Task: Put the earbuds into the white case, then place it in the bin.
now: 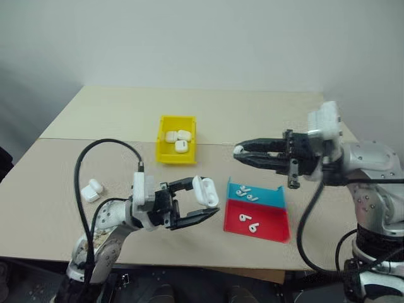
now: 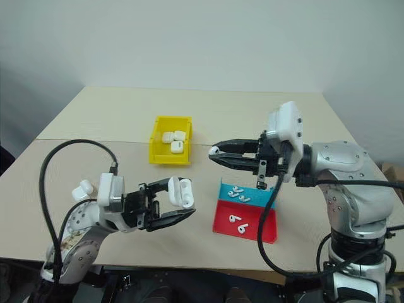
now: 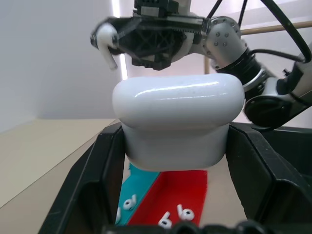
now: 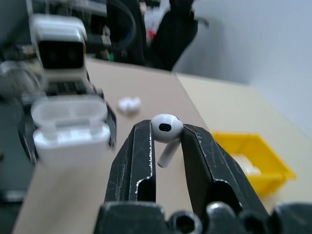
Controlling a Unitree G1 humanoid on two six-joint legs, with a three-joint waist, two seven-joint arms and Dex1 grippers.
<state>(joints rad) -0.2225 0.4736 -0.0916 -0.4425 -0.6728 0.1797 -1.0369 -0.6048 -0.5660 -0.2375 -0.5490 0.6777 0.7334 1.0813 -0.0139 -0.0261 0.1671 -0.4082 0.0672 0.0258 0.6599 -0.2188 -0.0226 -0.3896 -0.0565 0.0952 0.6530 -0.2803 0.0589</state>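
1. Where the two arms reach in over it, the table [image 1: 95, 120] is a pale tan top with a seam running across it, set against a plain wall.
2. The right gripper [image 1: 238, 151] hangs level above the trays and points toward the robot's left; its jaws are drawn nearly together on one earbud [image 4: 165, 128], gripped by its head at the fingertips, stem hanging free.
3. The left gripper [image 1: 205, 201] sits low near the front edge, pointing toward the robot's right, its jaws clamped on the sides of a case [image 3: 178, 117]. The right wrist view shows that case's lid swung open, its two wells facing the earbud.
4. The case lies lower than the right gripper and nearer the front edge; the two are apart, with open air between them.
5. The bin [image 1: 163, 151], yellow, stands near the table's middle, beyond the left gripper, with three shut cases [image 1: 178, 139] lying in it.
6. A red tray [image 1: 271, 227] lies just right of the left gripper, holding two earbuds [image 1: 248, 221].
7. A blue tray [image 1: 271, 199] lies against the red tray's far side, with three more earbuds [image 1: 247, 192] in it.
8. Two more cases [image 1: 92, 190] lie together on the table by its left edge.
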